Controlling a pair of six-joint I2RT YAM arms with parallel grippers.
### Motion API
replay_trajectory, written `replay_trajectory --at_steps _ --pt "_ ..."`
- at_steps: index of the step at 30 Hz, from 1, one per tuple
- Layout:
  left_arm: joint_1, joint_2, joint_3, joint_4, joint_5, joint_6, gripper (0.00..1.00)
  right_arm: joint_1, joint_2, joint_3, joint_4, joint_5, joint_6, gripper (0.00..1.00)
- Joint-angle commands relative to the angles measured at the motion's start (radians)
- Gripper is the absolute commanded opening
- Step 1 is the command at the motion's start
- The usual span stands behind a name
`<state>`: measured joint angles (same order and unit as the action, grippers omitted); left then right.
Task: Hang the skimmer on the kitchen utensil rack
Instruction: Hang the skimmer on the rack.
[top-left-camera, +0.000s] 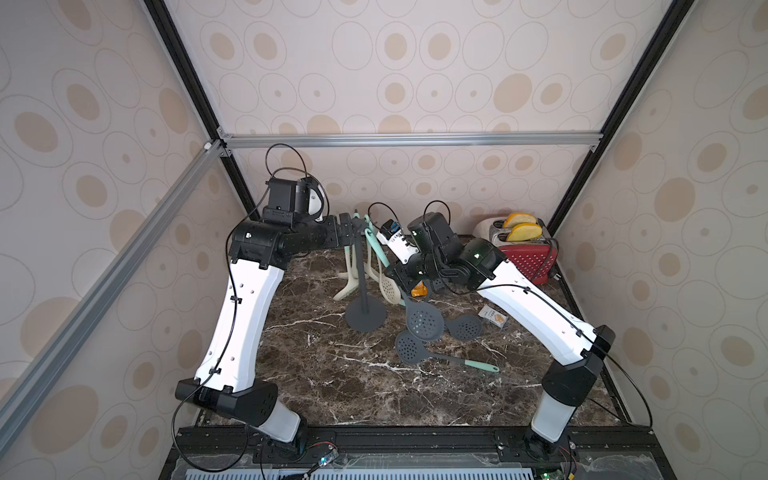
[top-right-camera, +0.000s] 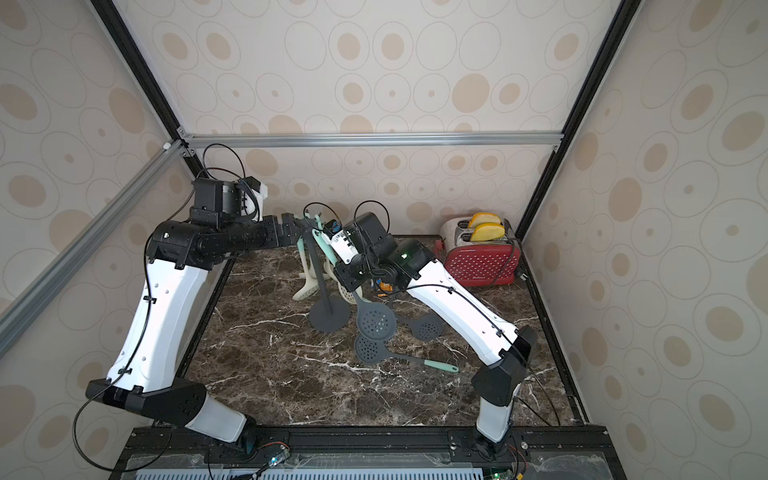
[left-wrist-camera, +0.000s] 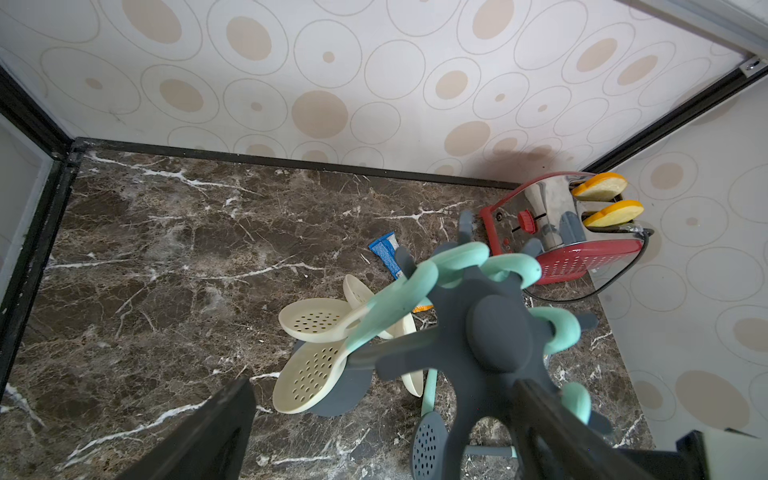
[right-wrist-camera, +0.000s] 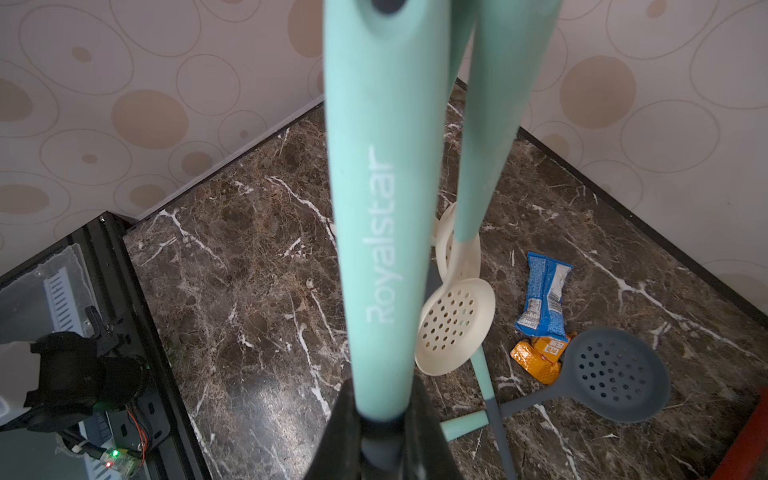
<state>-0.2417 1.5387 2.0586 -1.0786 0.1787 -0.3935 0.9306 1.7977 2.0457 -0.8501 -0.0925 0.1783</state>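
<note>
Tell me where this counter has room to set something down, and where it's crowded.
Bare marble: between the left arm and the rack's base, and along the front rail before the flat grey skimmer. Crowded: from the base to the toaster, more skimmers and a snack packet.

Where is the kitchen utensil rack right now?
In both top views the kitchen utensil rack stands mid-table toward the back wall, its crown by the left gripper, cream skimmers hanging on it, the red toaster to its right.
</note>
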Motion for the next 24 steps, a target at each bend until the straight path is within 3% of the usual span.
replay_trajectory --at_steps 1,8,13,17,24 --pt "0.007 -0.012 -0.014 -0.013 0.002 0.026 0.99 -0.003 0.040 0.017 -0.024 0.022 0.004 0.00" --pt "0.007 -0.075 -0.052 0.032 -0.002 0.035 0.99 -0.003 0.031 0.004 0.029 -0.035 0.024 0.02" --pt "0.007 -0.165 -0.112 0.104 -0.030 0.039 0.99 -0.003 -0.040 -0.030 0.103 -0.057 0.017 0.42" --pt "0.007 -0.251 -0.186 0.158 -0.061 0.050 0.99 -0.003 -0.108 -0.074 0.146 -0.070 0.004 0.66" --pt "0.007 -0.408 -0.342 0.170 -0.091 0.109 0.99 -0.007 -0.282 -0.325 0.228 0.019 0.044 0.65"
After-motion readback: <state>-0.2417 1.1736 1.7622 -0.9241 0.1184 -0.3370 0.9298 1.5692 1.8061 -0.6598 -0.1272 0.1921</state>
